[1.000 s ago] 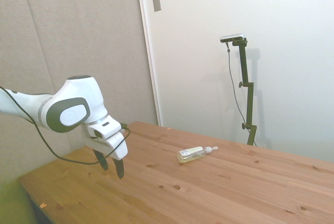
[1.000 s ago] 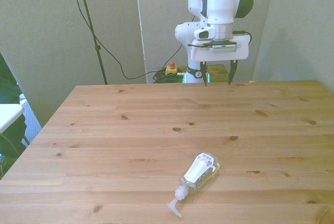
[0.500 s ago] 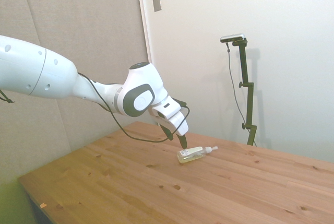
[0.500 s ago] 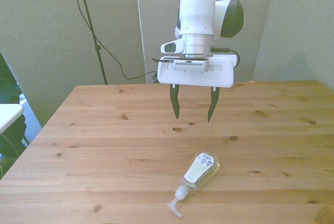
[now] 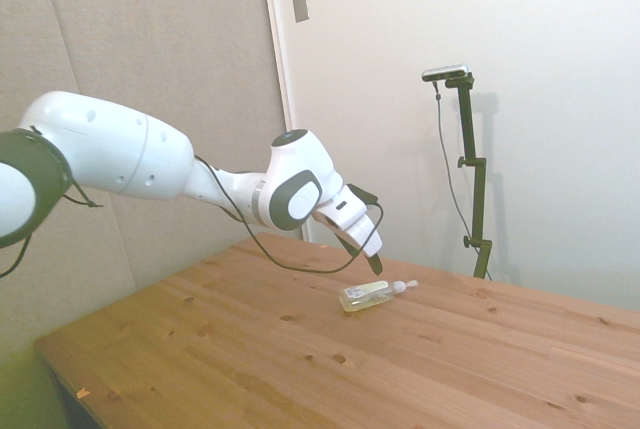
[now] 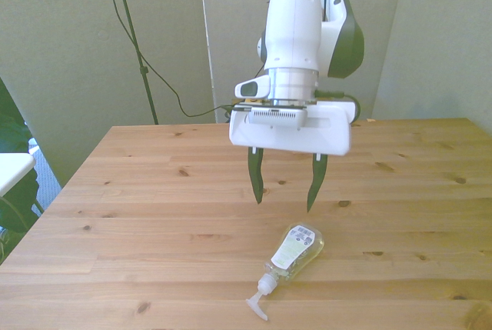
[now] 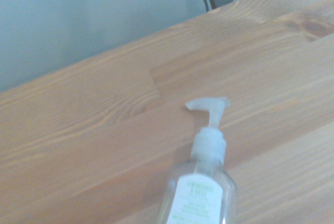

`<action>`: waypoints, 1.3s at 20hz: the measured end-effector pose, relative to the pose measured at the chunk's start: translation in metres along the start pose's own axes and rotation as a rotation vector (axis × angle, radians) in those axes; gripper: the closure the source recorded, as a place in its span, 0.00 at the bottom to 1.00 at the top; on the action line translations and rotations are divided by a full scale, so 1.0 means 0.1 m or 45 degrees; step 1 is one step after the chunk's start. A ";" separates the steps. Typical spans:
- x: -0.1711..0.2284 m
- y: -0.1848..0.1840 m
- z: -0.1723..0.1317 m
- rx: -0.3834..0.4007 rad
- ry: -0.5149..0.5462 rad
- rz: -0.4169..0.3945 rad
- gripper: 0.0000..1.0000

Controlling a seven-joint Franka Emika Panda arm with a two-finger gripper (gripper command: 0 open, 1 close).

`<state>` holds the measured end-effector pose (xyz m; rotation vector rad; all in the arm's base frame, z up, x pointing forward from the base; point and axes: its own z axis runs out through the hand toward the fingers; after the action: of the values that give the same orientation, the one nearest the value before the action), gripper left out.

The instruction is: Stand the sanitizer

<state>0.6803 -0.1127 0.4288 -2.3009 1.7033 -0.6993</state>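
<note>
Pine planks with dark knots form the table, which fills the lower part of the front view. Nearest the camera in that view, the sanitizer lies on its side, its white pump top pointing toward the near edge and its base toward the robot. Yellowish liquid pools along the lower side of the clear bottle; a white label faces upward. The wrist view shows the same bottle from close by, pump spout resting on the wood. Behind and above the bottle, the gripper hangs with its two dark fingers spread wide apart, holding nothing and clear of the sanitizer. In the side view, the gripper sits just above the bottle. Compared with half a second ago, the gripper is at about the same height but nearer the bottle; the sanitizer has not moved. Farthest back stand grey wall panels.
</note>
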 end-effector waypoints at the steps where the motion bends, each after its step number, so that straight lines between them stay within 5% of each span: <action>1: 0.02 -0.03 0.10 0.002 0.009 0.013 0.00; 11: 0.21 -0.26 0.75 -0.025 0.068 0.075 0.00; 22: 0.28 -0.35 1.01 -0.094 0.063 0.087 0.00; 23: 0.28 -0.36 1.02 -0.096 0.063 0.086 1.00; 26: 0.28 -0.37 1.06 -0.108 0.060 0.086 1.00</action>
<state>0.7686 -0.1405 0.3590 -2.2870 1.8567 -0.6862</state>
